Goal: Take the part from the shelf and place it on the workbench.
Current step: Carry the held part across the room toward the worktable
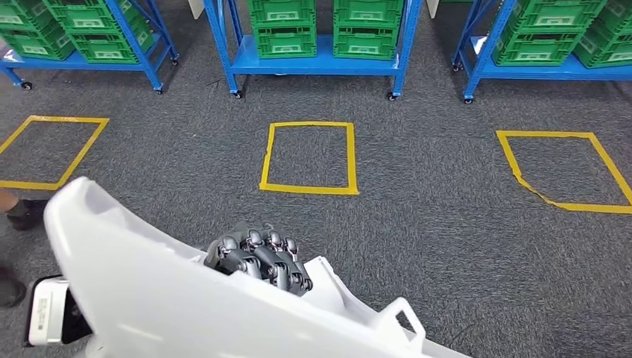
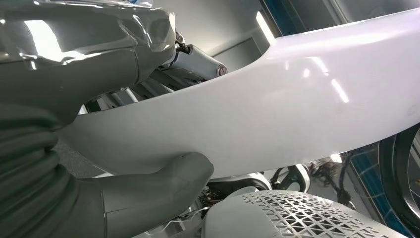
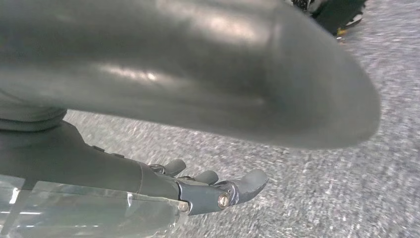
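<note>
A large white curved shell part (image 1: 141, 283) fills the lower left of the head view, carried low over the grey carpet. My left hand (image 1: 258, 259) grips it, dark fingers curled over its upper edge. In the left wrist view the same part (image 2: 297, 99) runs across the picture, with my thumb (image 2: 168, 178) pressed under it and the fingers (image 2: 193, 62) on the other side. My right hand (image 3: 198, 191) hangs over the carpet with its fingers stretched out and nothing in it.
Blue wheeled shelves (image 1: 317, 66) stacked with green crates (image 1: 283, 30) line the far side. Yellow tape squares (image 1: 309, 158) mark the carpet at left, middle and right. A person's dark shoe (image 1: 26, 212) is at the left edge.
</note>
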